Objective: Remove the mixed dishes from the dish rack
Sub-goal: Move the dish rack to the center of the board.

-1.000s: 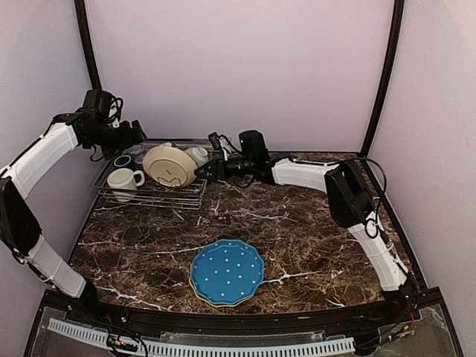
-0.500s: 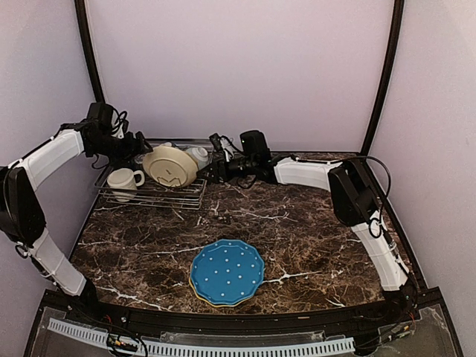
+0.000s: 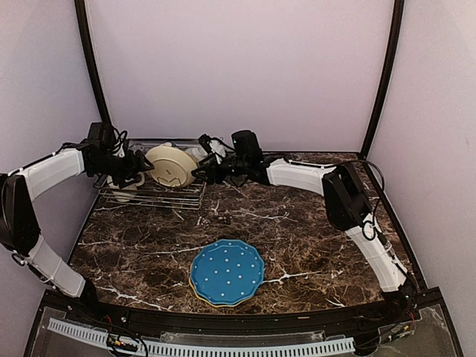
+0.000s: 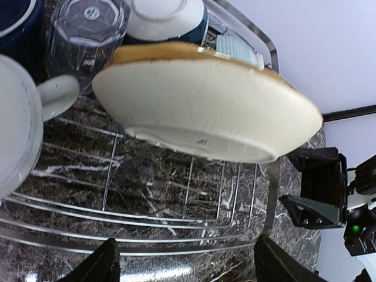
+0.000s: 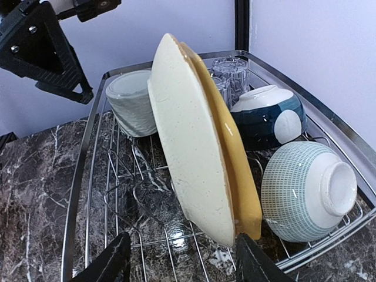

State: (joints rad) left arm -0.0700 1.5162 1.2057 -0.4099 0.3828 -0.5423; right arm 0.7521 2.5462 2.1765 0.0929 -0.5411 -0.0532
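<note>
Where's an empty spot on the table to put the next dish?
Bare marble lies right of the blue plate, and between it and the dish rack. The rack is crowded with plates, bowls and a mug.

Cream plate [image 3: 171,165] stands on edge in the dish rack [image 3: 160,198], just right of the left gripper [image 3: 140,165] and just left of the right gripper [image 3: 199,173]; blue plate [image 3: 227,272] lies well back from both, toward the arm bases.
</note>
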